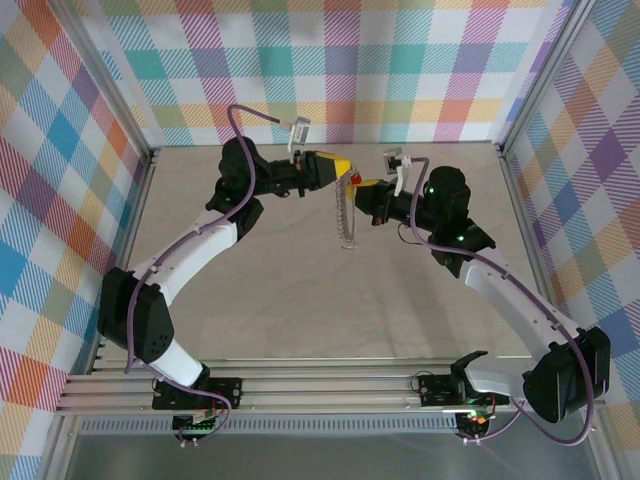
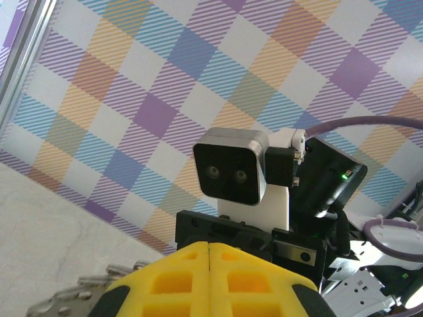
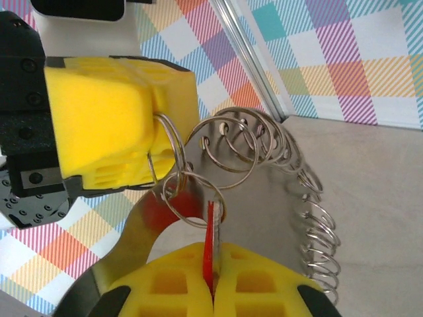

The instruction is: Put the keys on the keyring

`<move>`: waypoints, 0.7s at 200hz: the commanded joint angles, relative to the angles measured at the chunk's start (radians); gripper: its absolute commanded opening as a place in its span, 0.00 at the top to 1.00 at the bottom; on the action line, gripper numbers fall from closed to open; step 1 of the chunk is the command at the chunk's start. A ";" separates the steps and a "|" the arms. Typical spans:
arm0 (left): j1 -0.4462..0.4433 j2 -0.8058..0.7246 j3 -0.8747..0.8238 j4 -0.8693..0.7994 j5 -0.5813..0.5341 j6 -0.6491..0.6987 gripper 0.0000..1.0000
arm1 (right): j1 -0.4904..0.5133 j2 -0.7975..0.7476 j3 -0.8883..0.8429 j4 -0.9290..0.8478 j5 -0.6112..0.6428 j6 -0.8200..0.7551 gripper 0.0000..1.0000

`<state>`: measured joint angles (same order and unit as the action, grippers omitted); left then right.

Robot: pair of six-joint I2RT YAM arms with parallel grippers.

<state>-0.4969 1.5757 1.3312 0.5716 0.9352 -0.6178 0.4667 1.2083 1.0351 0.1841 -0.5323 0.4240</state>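
Note:
High over the table, my left gripper (image 1: 343, 165) is shut on the top of the keyring (image 1: 347, 215), a thin grey hoop that hangs below it edge-on. My right gripper (image 1: 365, 185) faces it from the right, shut on the red-headed key (image 1: 355, 178). In the right wrist view the right gripper (image 3: 213, 264) pinches the key (image 3: 210, 231), whose tip touches a small wire loop (image 3: 193, 198) on the keyring (image 3: 264, 198) rim; whether it passes through I cannot tell. The left gripper's fingers (image 3: 109, 125) clamp neighbouring loops. In the left wrist view the left gripper (image 2: 209, 254) has its pads pressed together, with the keyring's fringe (image 2: 79, 297) at lower left.
The beige table (image 1: 300, 300) lies well below both grippers. Plaid walls (image 1: 330, 70) and aluminium frame posts (image 1: 540, 90) enclose the cell. The right arm's wrist camera (image 2: 231, 172) sits close in front of the left gripper.

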 commanded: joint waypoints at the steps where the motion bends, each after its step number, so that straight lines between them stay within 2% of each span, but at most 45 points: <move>1: -0.014 -0.051 -0.016 0.080 -0.028 -0.009 1.00 | 0.017 -0.025 -0.004 0.024 -0.014 -0.015 1.00; 57: -0.017 -0.075 -0.078 0.158 -0.101 -0.041 1.00 | 0.097 0.021 0.008 0.025 -0.003 -0.021 1.00; 140: -0.034 -0.101 -0.141 0.189 -0.169 -0.048 1.00 | 0.096 0.001 -0.027 0.020 0.066 -0.019 1.00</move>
<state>-0.5163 1.5169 1.2022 0.6834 0.8013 -0.6586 0.5560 1.2270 1.0252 0.1856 -0.4839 0.4244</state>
